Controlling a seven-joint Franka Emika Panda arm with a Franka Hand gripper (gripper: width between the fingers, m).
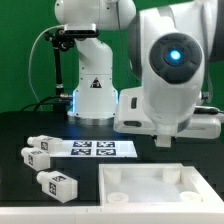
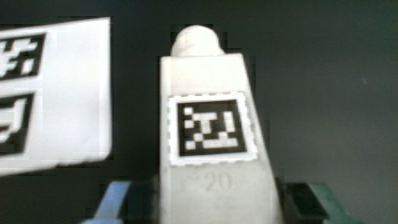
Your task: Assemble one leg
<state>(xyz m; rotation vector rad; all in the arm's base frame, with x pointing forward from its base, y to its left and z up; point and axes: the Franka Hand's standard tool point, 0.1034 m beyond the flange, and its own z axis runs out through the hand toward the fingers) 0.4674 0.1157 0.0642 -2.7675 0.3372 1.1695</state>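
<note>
- Wrist view: saw the leg clamped in the gripper, set narrow, fingers flush against both flanks at the near end.
- Read that as a deliberate side pinch on two flat faces, to stop a square post twisting in the grip.
- Noted the tag facing the camera and the rounded peg tip free at the far end; judged the peg end left bare on purpose, for seating into a socket.
- Placed the leg straight out ahead of the fingers, centred between them, long axis running away from the wrist; found nothing else touching it.
- Saw only dark table around it on one side; could not tell whether hanging clear or resting on the surface.
- Spotted the marker board near the leg on the other side, apart from it, with a strip of table between.
- Exterior view: could not make out the held leg or the fingers, both lost behind the bulky wrist housing of the arm, toward the table edge on the exterior view's right.
- Counted three spare legs lying flat near the table edge on the exterior view's left, well apart from the gripper; presumably parked there to keep the work area free.
- Found the panel with raised rim at the near edge, toward the corner on the exterior view's right, and the marker board mid-table between spare legs and arm.
</note>
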